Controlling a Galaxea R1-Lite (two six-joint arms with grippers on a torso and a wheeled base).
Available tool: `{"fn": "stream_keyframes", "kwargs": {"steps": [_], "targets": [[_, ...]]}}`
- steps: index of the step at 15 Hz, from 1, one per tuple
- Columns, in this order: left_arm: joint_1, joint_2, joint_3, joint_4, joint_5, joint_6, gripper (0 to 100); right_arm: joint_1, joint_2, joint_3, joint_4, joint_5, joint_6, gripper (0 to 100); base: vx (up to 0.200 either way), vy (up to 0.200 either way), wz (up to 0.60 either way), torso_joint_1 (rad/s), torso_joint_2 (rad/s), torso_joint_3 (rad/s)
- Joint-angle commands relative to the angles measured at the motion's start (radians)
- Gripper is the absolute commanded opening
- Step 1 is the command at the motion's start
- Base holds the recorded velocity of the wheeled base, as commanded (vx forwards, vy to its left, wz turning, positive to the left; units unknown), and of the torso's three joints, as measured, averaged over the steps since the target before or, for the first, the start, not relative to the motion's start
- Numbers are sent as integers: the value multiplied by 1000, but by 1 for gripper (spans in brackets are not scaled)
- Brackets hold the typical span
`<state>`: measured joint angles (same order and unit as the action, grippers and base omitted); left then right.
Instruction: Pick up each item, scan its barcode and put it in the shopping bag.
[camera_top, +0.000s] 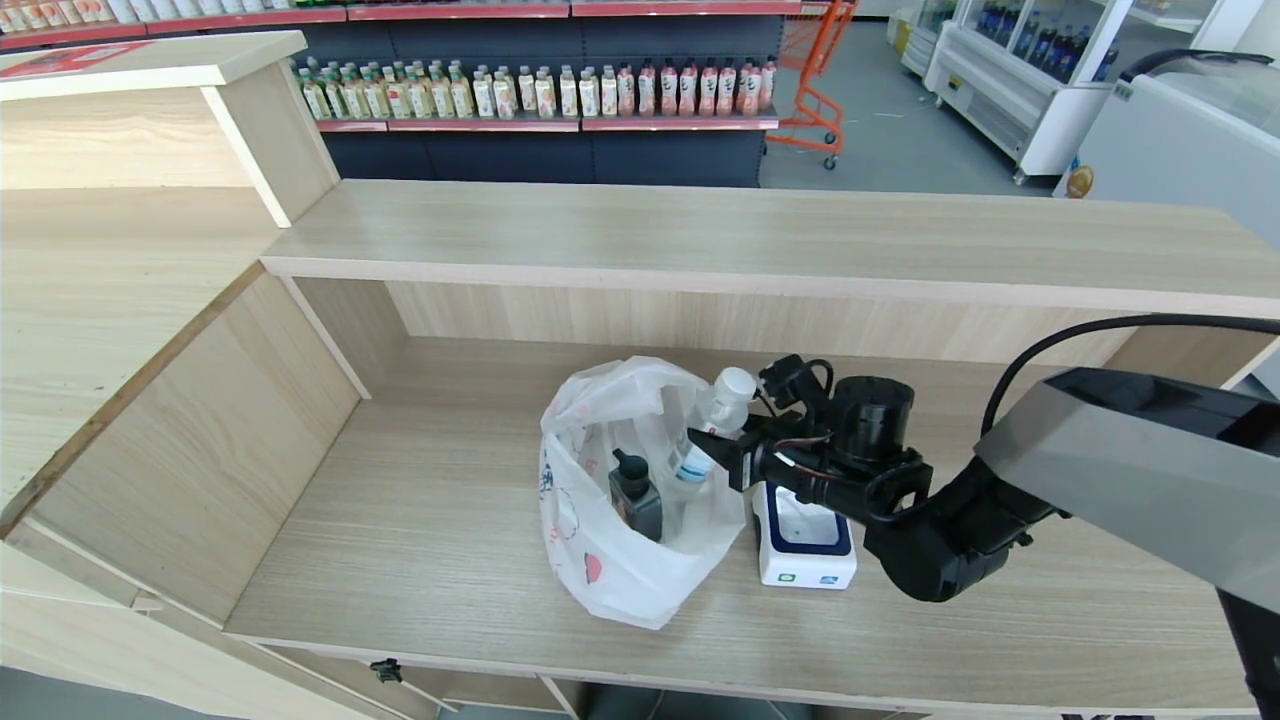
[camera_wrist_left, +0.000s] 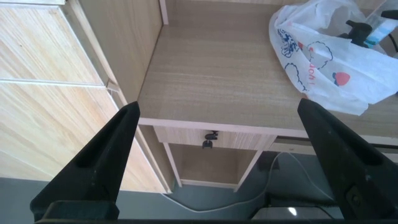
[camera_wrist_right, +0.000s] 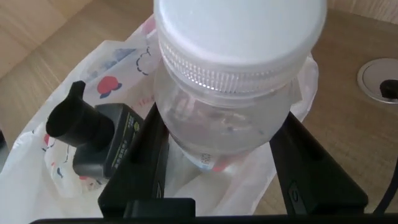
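My right gripper (camera_top: 712, 447) was opening around the clear bottle (camera_top: 722, 405), jaws still at its sides below the white cap. The bottle was tilted, cap up and leaning to the right, base dipping into the open mouth of the shopping bag (camera_top: 590, 560), near the dark pump bottle (camera_top: 635, 495) inside. The bag lay down along the bottle's long axis, so I judged a short lowering would do. The scanner (camera_top: 805, 545) stood just beside the bag. My left gripper (camera_wrist_left: 219, 107) hung with jaws wide apart off the counter's front edge, well apart from the bag
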<state>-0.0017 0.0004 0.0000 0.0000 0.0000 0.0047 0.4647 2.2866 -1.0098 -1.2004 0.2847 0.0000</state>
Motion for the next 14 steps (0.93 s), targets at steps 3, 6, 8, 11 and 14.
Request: {"fn": "stream_keyframes", "kwargs": {"steps": [3,6,8,11,14], "targets": [[0,0,0,0,0,0,100,3,4,10,-48,2,34,100,0,0,0,0,0,0],[0,0,0,0,0,0,100,5,-29,13,-53,2,112,100,0,0,0,0,0,0],[0,0,0,0,0,0,100,5,-73,42,-53,2,186,100,0,0,0,0,0,0],[0,0,0,0,0,0,100,-3,-202,151,-51,2,376,100,0,0,0,0,0,0],[0,0,0,0,0,0,100,-32,-510,396,10,2,503,100,0,0,0,0,0,0]]}}
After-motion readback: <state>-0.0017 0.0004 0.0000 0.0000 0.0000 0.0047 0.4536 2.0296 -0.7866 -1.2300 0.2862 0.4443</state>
